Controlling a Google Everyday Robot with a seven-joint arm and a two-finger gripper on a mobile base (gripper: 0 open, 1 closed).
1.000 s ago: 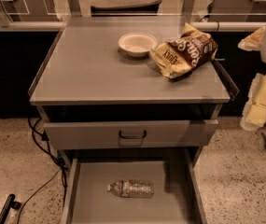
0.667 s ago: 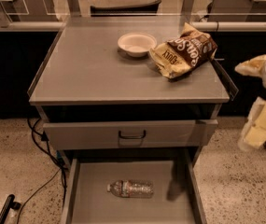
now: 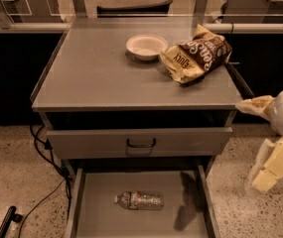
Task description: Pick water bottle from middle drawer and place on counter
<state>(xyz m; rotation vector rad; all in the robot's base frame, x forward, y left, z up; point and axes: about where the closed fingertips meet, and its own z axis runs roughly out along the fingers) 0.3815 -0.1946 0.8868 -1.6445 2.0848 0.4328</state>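
Note:
The water bottle (image 3: 139, 200) lies on its side on the floor of the pulled-out middle drawer (image 3: 183, 219), white cap to the left. The counter (image 3: 106, 78) is the grey top of the cabinet above it. My gripper (image 3: 258, 144) hangs at the right edge of the view, beside the cabinet's right side and at about the height of the closed upper drawer front. Its two cream fingers (image 3: 275, 165) stand wide apart with nothing between them. It is well right of and above the bottle.
A white bowl (image 3: 146, 46) and a brown snack bag (image 3: 196, 54) sit on the back right of the counter. The closed upper drawer front with a dark handle (image 3: 141, 143) overhangs the open drawer. Cables (image 3: 46, 182) run over the floor at left.
My gripper has moved down along the cabinet's right side, from counter height to the level of the upper drawer front. The bottle, bowl and bag have not moved.

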